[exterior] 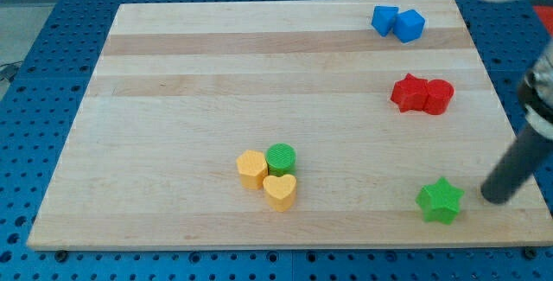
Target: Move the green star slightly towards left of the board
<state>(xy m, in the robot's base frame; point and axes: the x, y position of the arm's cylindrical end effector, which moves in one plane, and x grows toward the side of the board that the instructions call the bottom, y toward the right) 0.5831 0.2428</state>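
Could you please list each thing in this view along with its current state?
my tip: on the board, just right of the green star, a small gap between.
green star: flat, alone, bottom right.
green cylinder: touching both yellow blocks.
yellow hexagon: left in that cluster.
yellow heart: cluster's bottom.
two blue blocks: touching, top right.
two red blocks: touching, right side.

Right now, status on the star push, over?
My tip sits just right of the green star, small gap, not touching. Path left clear nearby; yellow heart cluster lies farther along.
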